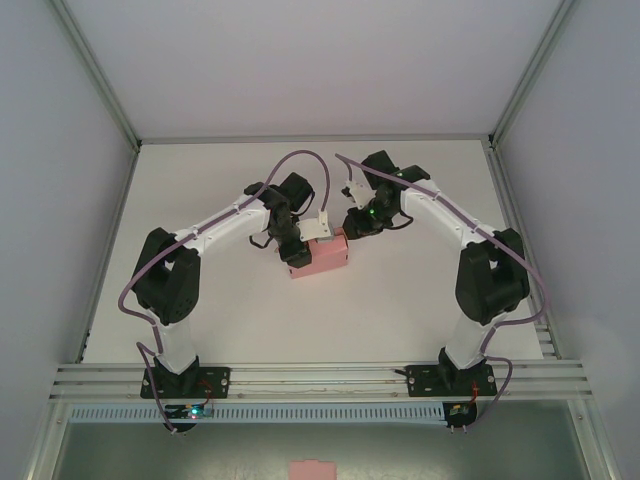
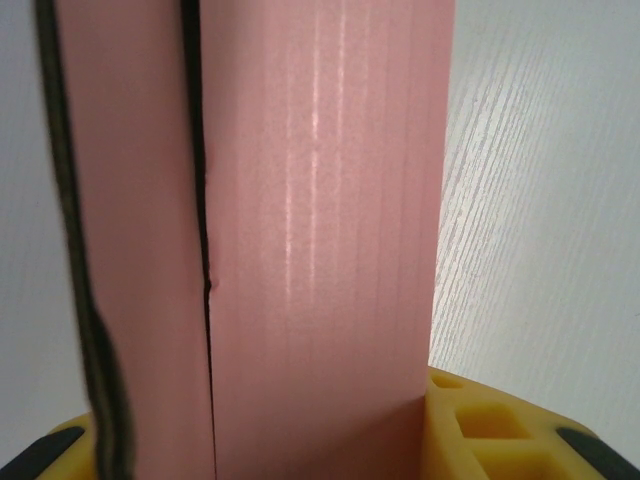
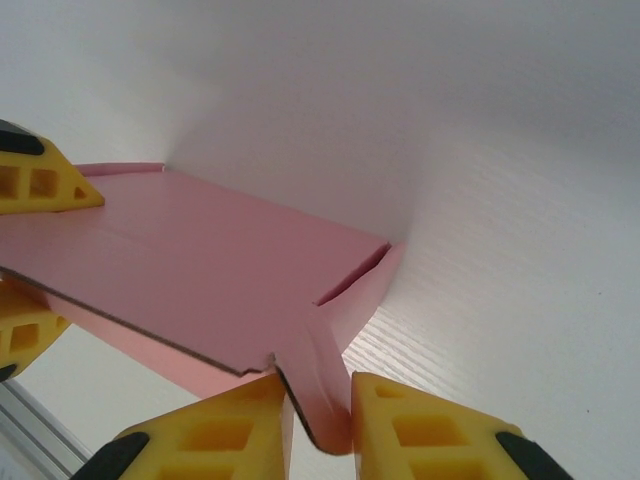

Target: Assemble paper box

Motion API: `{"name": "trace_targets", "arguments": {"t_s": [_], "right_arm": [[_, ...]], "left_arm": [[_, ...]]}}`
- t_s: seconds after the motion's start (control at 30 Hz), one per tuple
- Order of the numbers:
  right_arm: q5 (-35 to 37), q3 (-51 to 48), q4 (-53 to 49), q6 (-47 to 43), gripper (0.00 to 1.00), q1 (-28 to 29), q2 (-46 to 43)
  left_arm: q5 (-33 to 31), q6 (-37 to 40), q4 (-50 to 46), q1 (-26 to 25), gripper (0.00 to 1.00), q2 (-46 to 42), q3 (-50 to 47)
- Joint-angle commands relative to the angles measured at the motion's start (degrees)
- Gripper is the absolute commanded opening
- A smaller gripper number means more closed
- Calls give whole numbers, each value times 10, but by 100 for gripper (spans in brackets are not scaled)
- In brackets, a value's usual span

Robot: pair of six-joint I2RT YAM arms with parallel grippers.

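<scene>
Two arms: both reach inward and meet at the low rectangular pink card paper box (image 1: 322, 256).
Box: it sits mid-tabletop, held slightly tilted; whether it touches the surface cannot be told.
Left end effector (image 1: 318, 231): at the box's far left edge. In its wrist view (image 2: 300, 440) the yellow fingers (image 2: 490, 430) are parted to the box's thickness, and the right finger presses the pink wall, so it grips the box.
Right end effector (image 1: 352, 222): at the box's far right corner. Its wrist view (image 3: 318, 420) shows the yellow fingers (image 3: 215, 435) nearly closed, pinching a folded flap at that corner.
Surface: white matte tabletop (image 1: 400, 300) with a fine woodgrain texture, bare around the box.
Room: plain white walls (image 1: 320, 60) and grey metal corner posts (image 1: 100, 75) enclose the space behind the box. A ribbed aluminium rail (image 1: 320, 378) runs across on its near side.
Beyond the rail: a small pink paper scrap (image 1: 310, 468).
</scene>
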Motion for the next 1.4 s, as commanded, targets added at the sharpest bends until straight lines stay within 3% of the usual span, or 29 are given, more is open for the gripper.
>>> {"name": "trace_targets", "arguments": {"t_s": [0.0, 0.1, 0.13, 0.43, 0.63, 0.87, 1.37], "right_arm": [[-3, 10, -3, -2, 19, 7, 8], [-6, 11, 3, 10, 1, 7, 1], [-13, 12, 6, 18, 0, 8, -4], [-176, 36, -26, 179, 0, 7, 7], [-243, 24, -11, 246, 0, -21, 1], [-369, -64, 131, 398, 0, -39, -11], [-407, -28, 67, 341, 0, -88, -12]], "left_arm": [[-13, 11, -17, -4, 35, 13, 4], [-15, 10, -16, -3, 34, 14, 4], [-16, 8, -15, -4, 34, 13, 3], [-32, -1, -19, -4, 32, 30, 22], [-27, 1, -15, -5, 32, 29, 14], [-26, 11, -21, -6, 32, 30, 14], [-6, 80, -51, -6, 31, 30, 8]]}}
